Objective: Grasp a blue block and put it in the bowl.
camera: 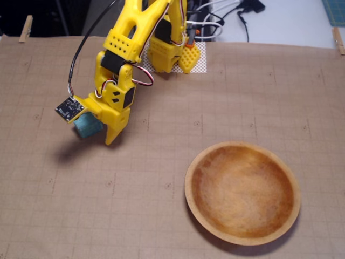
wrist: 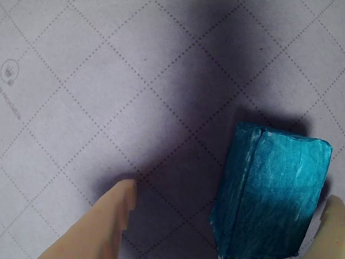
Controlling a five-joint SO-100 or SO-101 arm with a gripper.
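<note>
While the yellow arm [camera: 129, 48] leaned over the left half of the fixed view, the blue block [camera: 87, 125] sat tucked under its wrist, at the left of the fingers [camera: 110, 132], with a dark shadow on the paper-covered bench [camera: 161, 216] below and left of it, though it was resting on the surface. In the wrist view the block [wrist: 272, 197] filled the lower right of the frame, one finger [wrist: 108, 224] rising from the lower left with a clear gap between it and the block, the other finger [wrist: 334, 221] only just showing at the right edge against the block's far side. Whether the fingers were really pinching the block or merely standing wide beside it I could not tell. The wooden bowl [camera: 242, 191] lay empty at the lower right of the fixed view, well apart from the block. The risk, as I judged it, was a one-sided hold: the block, touched on one face only, could tip or drop during the swing toward the bowl and land short on the bench.
</note>
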